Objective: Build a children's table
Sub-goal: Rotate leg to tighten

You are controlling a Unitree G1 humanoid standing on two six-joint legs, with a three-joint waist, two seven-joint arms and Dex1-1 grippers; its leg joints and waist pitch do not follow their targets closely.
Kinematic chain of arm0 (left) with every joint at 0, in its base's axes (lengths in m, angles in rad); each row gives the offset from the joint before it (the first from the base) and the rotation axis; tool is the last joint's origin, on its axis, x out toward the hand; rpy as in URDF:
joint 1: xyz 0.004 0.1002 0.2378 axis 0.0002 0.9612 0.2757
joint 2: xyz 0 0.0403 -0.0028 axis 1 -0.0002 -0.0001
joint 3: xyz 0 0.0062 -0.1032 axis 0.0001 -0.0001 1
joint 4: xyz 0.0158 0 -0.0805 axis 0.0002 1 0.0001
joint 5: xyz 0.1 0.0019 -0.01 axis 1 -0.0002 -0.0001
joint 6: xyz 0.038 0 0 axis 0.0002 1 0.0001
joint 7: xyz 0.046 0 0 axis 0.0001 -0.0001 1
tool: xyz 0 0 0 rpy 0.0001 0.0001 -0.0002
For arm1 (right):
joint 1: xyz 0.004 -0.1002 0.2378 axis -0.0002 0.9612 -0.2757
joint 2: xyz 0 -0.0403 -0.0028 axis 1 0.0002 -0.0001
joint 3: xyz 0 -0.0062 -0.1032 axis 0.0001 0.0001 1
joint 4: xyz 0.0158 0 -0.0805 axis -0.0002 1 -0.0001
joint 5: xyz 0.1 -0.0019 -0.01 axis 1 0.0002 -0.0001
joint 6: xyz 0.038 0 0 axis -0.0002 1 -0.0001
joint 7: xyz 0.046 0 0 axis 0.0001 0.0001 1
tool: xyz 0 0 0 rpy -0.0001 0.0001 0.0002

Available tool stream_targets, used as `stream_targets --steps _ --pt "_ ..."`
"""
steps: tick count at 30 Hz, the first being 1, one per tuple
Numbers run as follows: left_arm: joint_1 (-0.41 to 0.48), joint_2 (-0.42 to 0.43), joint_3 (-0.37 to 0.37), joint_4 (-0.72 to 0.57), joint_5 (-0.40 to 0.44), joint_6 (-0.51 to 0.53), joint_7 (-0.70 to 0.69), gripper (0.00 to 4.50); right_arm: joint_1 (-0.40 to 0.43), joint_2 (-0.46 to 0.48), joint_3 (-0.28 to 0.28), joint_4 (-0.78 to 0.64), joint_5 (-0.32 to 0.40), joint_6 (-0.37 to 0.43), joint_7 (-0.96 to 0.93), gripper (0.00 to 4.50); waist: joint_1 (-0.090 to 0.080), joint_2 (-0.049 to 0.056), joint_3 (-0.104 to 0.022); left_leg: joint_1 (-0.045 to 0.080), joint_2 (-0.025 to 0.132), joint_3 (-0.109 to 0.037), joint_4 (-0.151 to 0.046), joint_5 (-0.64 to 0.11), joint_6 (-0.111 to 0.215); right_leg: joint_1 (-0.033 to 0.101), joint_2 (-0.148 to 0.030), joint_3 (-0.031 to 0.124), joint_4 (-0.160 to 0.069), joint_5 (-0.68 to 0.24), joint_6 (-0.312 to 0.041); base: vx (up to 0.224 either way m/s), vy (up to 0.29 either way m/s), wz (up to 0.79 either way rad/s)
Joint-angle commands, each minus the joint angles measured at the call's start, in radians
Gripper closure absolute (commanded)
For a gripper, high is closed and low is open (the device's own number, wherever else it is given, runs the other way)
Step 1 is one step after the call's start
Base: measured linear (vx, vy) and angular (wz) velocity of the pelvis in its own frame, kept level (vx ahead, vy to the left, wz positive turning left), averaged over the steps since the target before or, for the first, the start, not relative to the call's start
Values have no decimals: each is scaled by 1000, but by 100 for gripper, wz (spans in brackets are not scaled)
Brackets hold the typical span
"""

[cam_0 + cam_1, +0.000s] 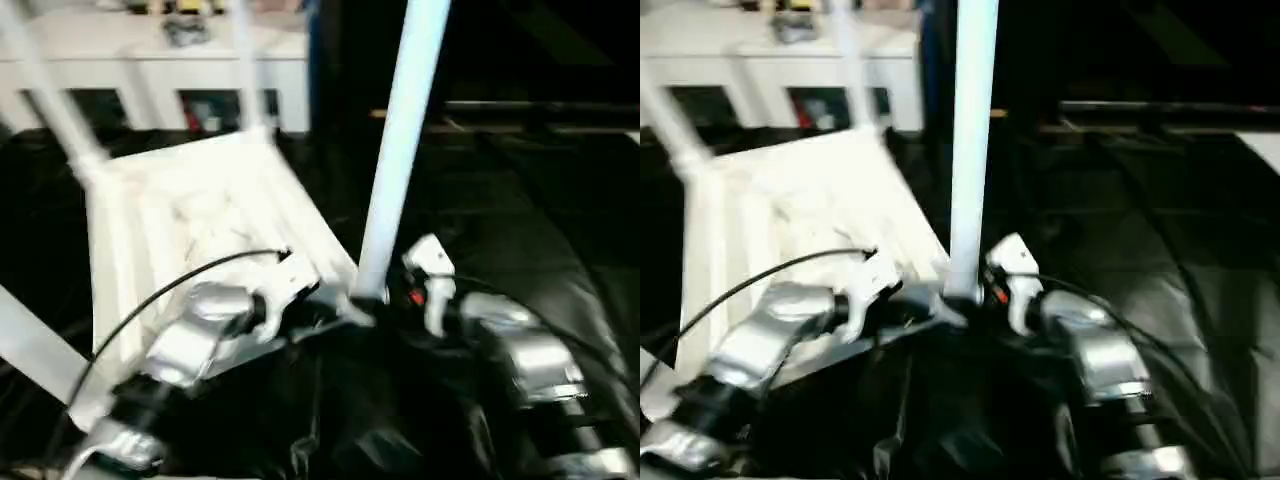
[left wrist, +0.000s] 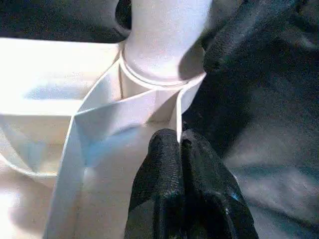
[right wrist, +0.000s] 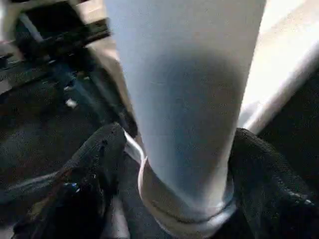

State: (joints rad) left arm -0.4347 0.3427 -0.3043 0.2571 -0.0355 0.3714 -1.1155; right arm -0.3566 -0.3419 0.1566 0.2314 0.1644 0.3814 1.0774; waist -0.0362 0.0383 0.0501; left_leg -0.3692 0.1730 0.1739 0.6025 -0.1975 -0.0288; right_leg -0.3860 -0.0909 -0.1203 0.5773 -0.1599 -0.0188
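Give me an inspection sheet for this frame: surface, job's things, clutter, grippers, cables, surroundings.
Surface: black sheeting, wrinkled.
Job's things: children's table lies underside up; near corner leg stands in its socket.
Clutter: nothing seen.
Grippers: left gripper shut on the corner wall under that socket; right gripper straddles the leg's base, fingers apart.
Cables: black cable arcs over the left forearm.
Surroundings: white cabinet behind.

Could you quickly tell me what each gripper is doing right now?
Left gripper: shut, fingertips pinching the tabletop's corner rib.
Right gripper: open, a finger on either side of the leg.
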Motion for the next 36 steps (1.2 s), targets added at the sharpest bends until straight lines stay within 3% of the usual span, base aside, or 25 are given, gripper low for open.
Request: stream_targets --steps 1,3,8,9,11,20,24,29,30,33,34,36 --pt "-20 -1 -20 -66 -41 -23 -48 450 11 -8 108 -10 18 28 111 133 13 -3 -62 11 66 -21 -73 -215 78 41 -69 66 -66 -268 -230 0 0 0" --pt "-18 23 -25 -69 -45 -23 -78 450 6 -46 138 -11 10 25 174 143 27 -5 -62 15 69 -21 -76 -220 67 41 -66 67 -62 -259 -231 0 0 0" --pt "-20 39 -25 -64 -46 -29 -96 450 -1 -70 169 -5 -7 0 216 189 40 -6 -60 19 68 -15 -78 -244 44 38 -67 76 -62 -290 -227 0 0 0" --pt "-21 40 -23 -62 -46 -29 -96 450 -2 -70 173 -4 -11 -8 218 189 41 -11 -60 20 67 -13 -79 -250 40 36 -67 78 -63 -304 -223 0 0 0" --pt "-24 42 -21 -59 -48 -29 -98 450 -6 -71 183 0 -17 -24 227 217 40 -10 -59 17 66 -12 -79 -252 39 37 -69 81 -63 -326 -215 0 0 0" --pt "-31 17 0 -37 -40 -35 -38 450 5 -43 185 -16 0 -14 208 241 40 -11 -59 16 65 -9 -77 -247 44 35 -68 83 -68 -352 -201 0 0 0" --pt "-46 -19 20 -15 -24 -29 44 450 40 -19 167 -29 10 -14 163 243 42 -11 -56 25 66 -8 -78 -279 34 27 -67 84 -76 -390 -191 0 0 0" --pt "-65 -78 38 7 4 -14 168 450 64 67 109 -3 9 -17 16 245 33 -15 -51 21 62 -15 -81 -341 15 27 -69 78 -87 -509 -152 0 0 0" --pt "-75 -122 44 14 17 4 238 450 63 136 80 39 -13 -30 -110 246 26 -13 -48 26 60 -16 -78 -364 2 19 -70 75 -96 -569 -127 0 0 0" --pt "-89 -165 50 25 33 19 305 450 50 203 65 83 -44 -23 -235 248 4 -16 -45 20 53 -28 -79 -410 -13 23 -70 58 -109 -660 -78 0 0 0" --pt "-93 -178 51 28 38 24 324 450 44 226 58 98 -54 -22 -278 248 -13 -12 -43 19 51 -35 -78 -456 -19 21 -71 48 -116 -697 -51 0 0 0" --pt "-103 -207 53 32 48 34 367 450 24 274 49 132 -79 -24 -367 248 -36 -8 -41 23 47 -42 -74 -507 -29 16 -72 35 -127 -727 -35 0 0 0"
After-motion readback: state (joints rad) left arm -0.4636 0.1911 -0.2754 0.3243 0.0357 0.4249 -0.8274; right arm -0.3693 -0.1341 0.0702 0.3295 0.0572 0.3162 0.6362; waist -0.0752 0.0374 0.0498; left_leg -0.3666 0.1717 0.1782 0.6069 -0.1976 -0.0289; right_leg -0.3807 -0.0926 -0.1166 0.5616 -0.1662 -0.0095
